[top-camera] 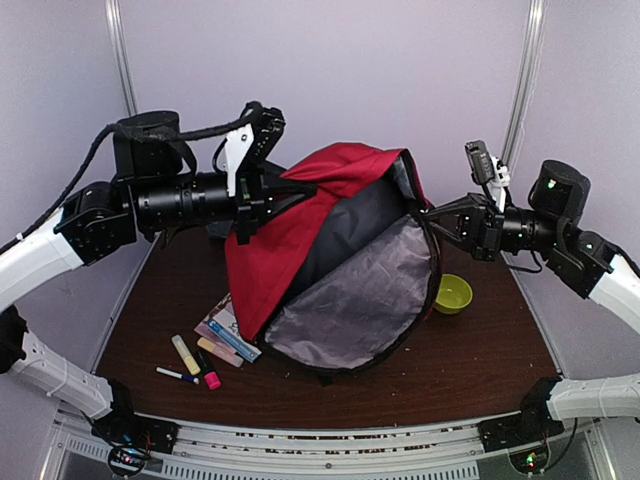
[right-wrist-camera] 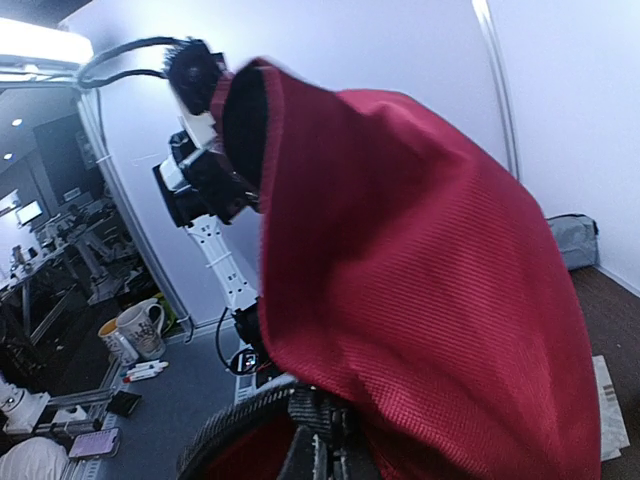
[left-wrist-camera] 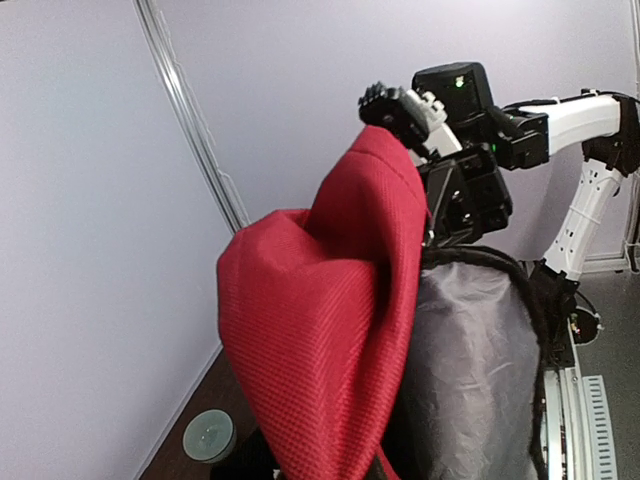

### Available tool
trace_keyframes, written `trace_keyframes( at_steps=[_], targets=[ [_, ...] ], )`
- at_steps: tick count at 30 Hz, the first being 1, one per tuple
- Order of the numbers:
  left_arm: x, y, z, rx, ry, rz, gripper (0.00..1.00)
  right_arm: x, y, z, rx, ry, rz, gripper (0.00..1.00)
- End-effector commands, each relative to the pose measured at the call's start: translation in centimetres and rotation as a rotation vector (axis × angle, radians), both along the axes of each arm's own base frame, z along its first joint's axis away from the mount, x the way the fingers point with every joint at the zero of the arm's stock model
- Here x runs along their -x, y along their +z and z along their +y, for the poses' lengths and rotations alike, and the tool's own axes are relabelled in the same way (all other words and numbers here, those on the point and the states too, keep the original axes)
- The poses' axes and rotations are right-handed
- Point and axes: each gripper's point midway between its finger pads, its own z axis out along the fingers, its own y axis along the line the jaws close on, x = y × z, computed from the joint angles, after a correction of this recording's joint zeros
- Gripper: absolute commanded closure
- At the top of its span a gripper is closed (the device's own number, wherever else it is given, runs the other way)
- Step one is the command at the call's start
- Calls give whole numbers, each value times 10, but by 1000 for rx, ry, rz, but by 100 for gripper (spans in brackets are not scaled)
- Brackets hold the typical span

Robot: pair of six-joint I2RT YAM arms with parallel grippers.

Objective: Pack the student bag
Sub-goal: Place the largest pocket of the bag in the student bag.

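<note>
Barely begun, by the look of it: the student bag [top-camera: 300, 240] stands mid-table, its mouth pulled wide to show bare grey lining, with nothing visible inside. The left gripper [top-camera: 247, 205] is pinched tight on the red fabric at the bag's left side. Opposite, the right gripper [top-camera: 437, 213] is clamped on the black zipper rim, and the opening stretches between them. Yet to go in, it seems, are a yellow highlighter [top-camera: 185, 354], a pink marker [top-camera: 210, 378], a pen [top-camera: 176, 375] and some booklets [top-camera: 228, 330]. All lie on the table [top-camera: 480, 360] just left of the bag, while a green bowl [top-camera: 452, 293] sits to its right. Only the overhead view shows all those supplies. The right wrist camera also catches a grey pouch [right-wrist-camera: 572, 240] beyond the bag. The left wrist camera also shows the green bowl [left-wrist-camera: 207, 437] near the wall.
</note>
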Motion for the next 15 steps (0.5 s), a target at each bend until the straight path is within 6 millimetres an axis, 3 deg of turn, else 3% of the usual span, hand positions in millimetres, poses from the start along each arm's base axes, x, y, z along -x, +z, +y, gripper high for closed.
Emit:
trace_keyframes(
  at_steps=[1, 4, 5, 8, 9, 11, 15],
  targets=[
    [-30, 15, 21, 113, 172, 16, 100, 16, 44, -1, -90, 35, -138, 100],
    [-65, -20, 45, 30, 373, 76, 100, -5, 38, 5, -71, -21, -97, 100],
    [-76, -32, 55, -1, 429, 101, 95, -11, 34, 8, -65, -37, -79, 100],
    [-93, -52, 80, -46, 541, 154, 55, -28, 24, 14, -52, -75, -34, 100],
    [-95, -50, 88, -47, 573, 148, 42, -32, 23, 14, -49, -88, -26, 100],
    [-93, -34, 104, -31, 614, 114, 30, -38, 21, 15, -56, -107, -10, 100],
    [-80, 9, 117, 26, 592, 48, 23, -43, 23, 17, -75, -126, 21, 100]
  ],
)
